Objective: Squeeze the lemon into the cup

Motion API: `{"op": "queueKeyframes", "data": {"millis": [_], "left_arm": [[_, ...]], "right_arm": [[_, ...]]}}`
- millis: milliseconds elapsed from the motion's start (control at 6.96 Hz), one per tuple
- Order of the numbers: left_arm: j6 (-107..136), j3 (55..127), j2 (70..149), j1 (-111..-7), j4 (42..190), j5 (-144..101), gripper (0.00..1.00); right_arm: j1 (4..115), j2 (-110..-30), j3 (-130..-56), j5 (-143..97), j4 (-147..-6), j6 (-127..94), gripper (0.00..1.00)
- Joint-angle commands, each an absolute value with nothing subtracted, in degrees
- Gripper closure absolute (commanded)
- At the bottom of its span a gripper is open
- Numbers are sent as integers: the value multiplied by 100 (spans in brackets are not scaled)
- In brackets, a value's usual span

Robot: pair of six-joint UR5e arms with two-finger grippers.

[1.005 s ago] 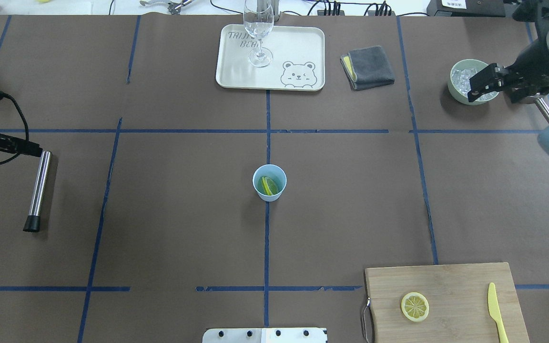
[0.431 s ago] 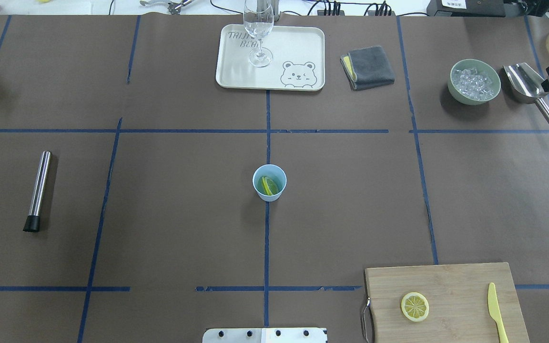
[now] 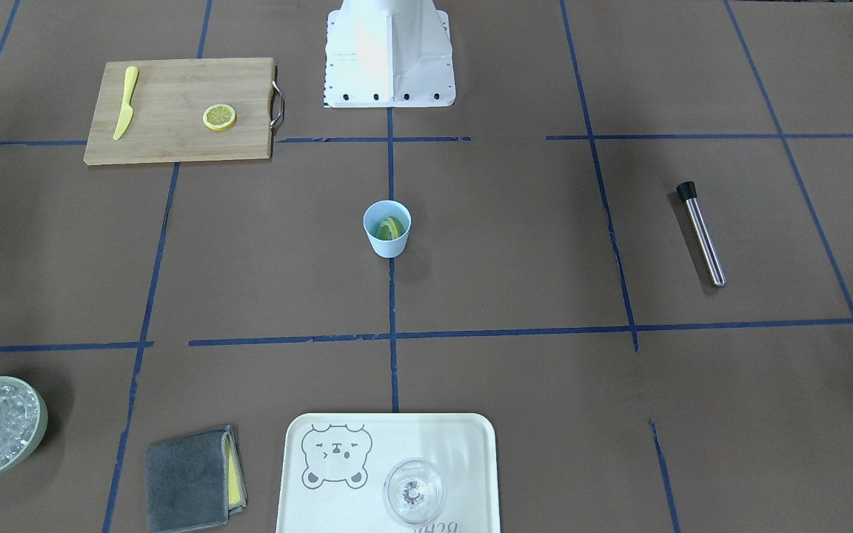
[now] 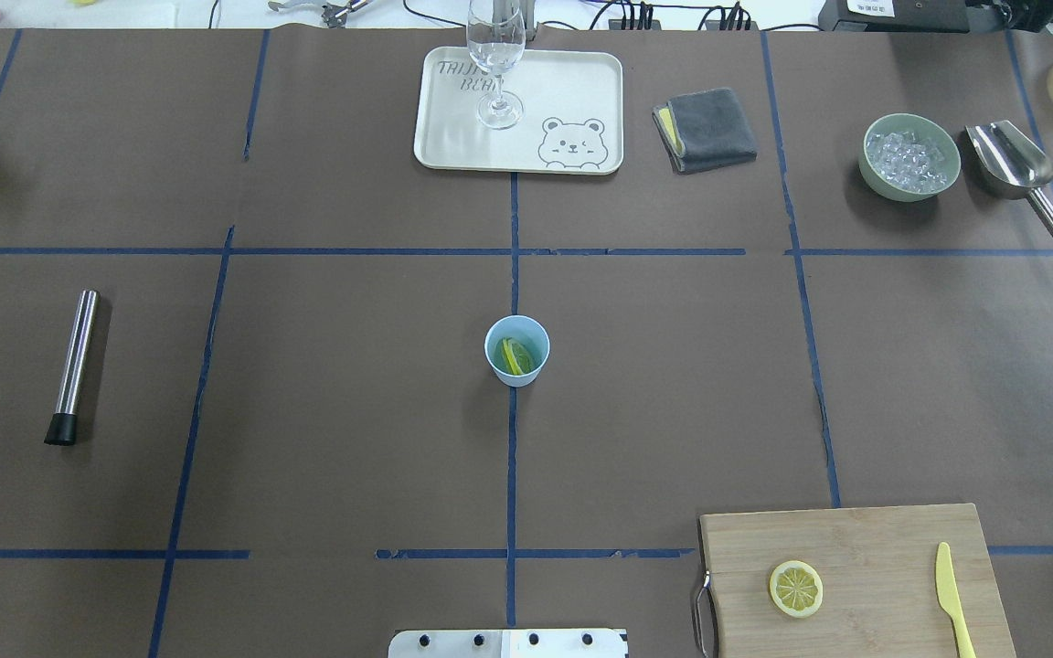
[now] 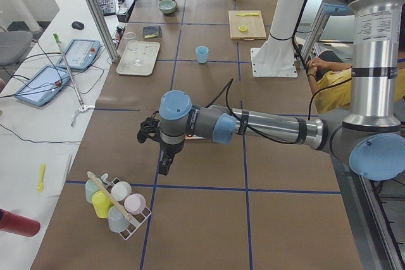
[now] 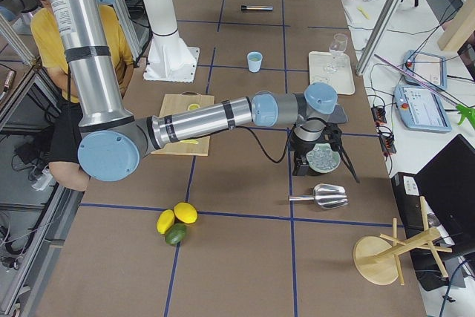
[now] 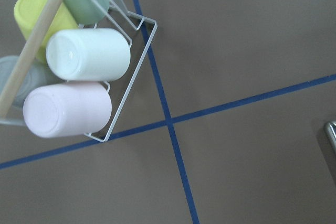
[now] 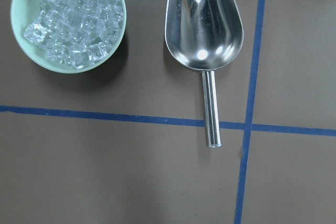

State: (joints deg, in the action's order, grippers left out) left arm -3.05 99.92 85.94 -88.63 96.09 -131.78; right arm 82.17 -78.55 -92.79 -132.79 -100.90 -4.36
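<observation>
The small light-blue tapered cup [image 4: 516, 350] is seen upright at the middle of the brown paper-covered bench [image 4: 353, 439], on a blue tape line. The other things are set well apart from it. A cream tray with a bear drawing [image 4: 572, 91] carries a clear stemmed glass [image 4: 496, 55] at the far side. Beside the tray lies a folded grey cloth [image 4: 709, 128], and further to the robot's right a pale-green bowl of ice [image 4: 897, 192] sits just beside a shiny metal scoop [image 4: 1006, 160]. A steel rod with a black end [image 4: 74, 366] is laid on the robot's left. A wooden cutting board [image 4: 856, 539] at the near right holds a second lemon slice [image 4: 796, 588] and a yellow knife [image 4: 954, 599], apart from each other. The thin round lemon slice [image 4: 514, 356] is found inside the cup, tilted on edge against the wall, its yellow rind and pale face visible. The left hand [image 5: 166, 159] is held over the bench near a wire rack of pastel cups [image 5: 117, 203], and the right hand [image 6: 303, 165] near the metal scoop. Both hands are open.
</observation>
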Motion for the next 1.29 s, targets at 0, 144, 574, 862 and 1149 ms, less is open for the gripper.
{"op": "queueKeyframes", "data": {"millis": [0,144,574,862,1149], "left_arm": [[-386,9451,8420,-8851,9692,-13202,0],[-343,9396,8455,-8842,10208,-13184,0],[-387,9403,8719,-8745,10204,-13157,0],[-387,9779,8780,-8745,9140,-13184,0],[-396,9879,8728,-8754,8762,-13227,0]], "right_arm": [[8235,-7945,-9203,-13263,-10081,-413,0],[8235,-7954,-9263,-13280,-10090,-448,0],[8270,-8286,-9237,-13254,-10055,-369,0],[8271,-8525,-9176,-13393,-9835,-396,0],[8297,-8657,-9193,-13614,-9835,-387,0]]}}
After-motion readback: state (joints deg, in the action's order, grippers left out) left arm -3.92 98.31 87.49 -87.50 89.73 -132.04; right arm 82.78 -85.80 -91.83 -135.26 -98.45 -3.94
